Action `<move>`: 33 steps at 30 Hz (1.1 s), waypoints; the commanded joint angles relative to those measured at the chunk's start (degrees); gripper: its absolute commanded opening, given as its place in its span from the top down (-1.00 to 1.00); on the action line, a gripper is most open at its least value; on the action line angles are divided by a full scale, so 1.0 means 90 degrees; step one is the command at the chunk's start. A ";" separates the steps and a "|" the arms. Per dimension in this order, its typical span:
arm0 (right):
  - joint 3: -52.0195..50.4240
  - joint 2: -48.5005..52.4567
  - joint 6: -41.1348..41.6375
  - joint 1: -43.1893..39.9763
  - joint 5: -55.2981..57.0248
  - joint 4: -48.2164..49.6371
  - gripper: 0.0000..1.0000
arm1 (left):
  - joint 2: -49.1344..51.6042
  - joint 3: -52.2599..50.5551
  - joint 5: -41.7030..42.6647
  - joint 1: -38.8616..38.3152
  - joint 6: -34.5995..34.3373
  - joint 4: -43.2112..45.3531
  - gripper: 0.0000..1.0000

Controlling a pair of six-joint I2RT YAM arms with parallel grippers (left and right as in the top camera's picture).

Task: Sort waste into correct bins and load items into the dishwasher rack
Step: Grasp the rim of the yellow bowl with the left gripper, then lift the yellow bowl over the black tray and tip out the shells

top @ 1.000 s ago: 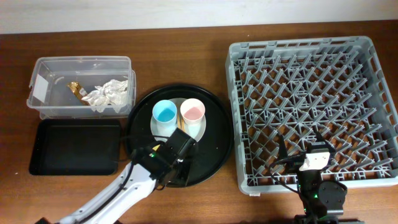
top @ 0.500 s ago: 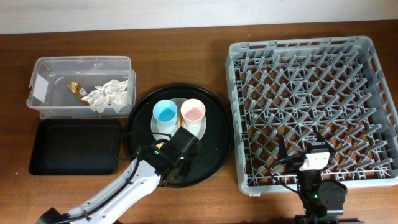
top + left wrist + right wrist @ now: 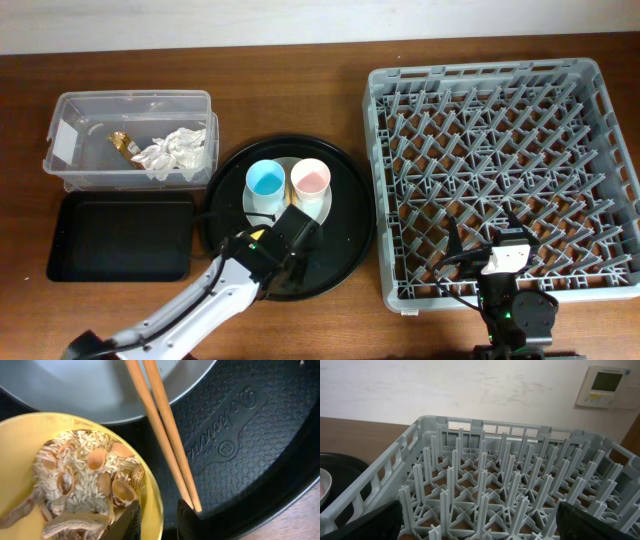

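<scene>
The left gripper (image 3: pixel 156 518) is set over the near part of the round black tray (image 3: pixel 240 435). Its jaws are parted narrowly and placed astride the right rim of the yellow bowl (image 3: pixel 17 445), one finger inside above the food scraps (image 3: pixel 85 480) and one outside; a dark gap is seen between the outer finger and the rim. The chopsticks (image 3: pixel 162 435) are laid side by side from the plate (image 3: pixel 75 385), over its edge, onto the tray floor, their tips ending just beside the outer finger. Little room is left between bowl rim and chopsticks.

On the plate's far part, the blue cup (image 3: pixel 265 182) and pink cup (image 3: pixel 309 181) stand touching or nearly so. At far left, the napkin (image 3: pixel 177 150) and gold foil (image 3: pixel 122 141) lie inside the clear box (image 3: pixel 130 96). The shallow black tray (image 3: pixel 120 236) is just near of the box, its right edge close to the round tray.

The right gripper (image 3: pixel 477 510) is spread wide at the near edge of the dishwasher rack (image 3: pixel 480 72), with nothing held. A strip of bare table (image 3: pixel 300 80) runs along the far side.
</scene>
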 commanded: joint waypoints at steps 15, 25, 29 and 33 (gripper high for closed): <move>-0.0032 -0.0046 -0.0041 0.0036 -0.0015 -0.0027 -0.97 | 0.0148 -0.0328 -0.0352 0.0010 -0.0058 0.0459 0.99; -0.0032 -0.0046 -0.0041 0.0036 -0.0015 -0.0024 -0.97 | 0.0148 0.2526 0.1144 0.2725 0.0828 -0.1571 1.00; -0.0032 -0.0046 -0.0041 0.0036 -0.0012 -0.0027 -0.97 | 0.0151 0.2523 0.3427 0.5093 0.1727 -0.1600 1.00; -0.0032 -0.0046 -0.0041 0.0036 -0.0015 -0.0027 -0.97 | 0.0153 0.2443 0.4748 0.6557 0.2620 -0.1576 1.00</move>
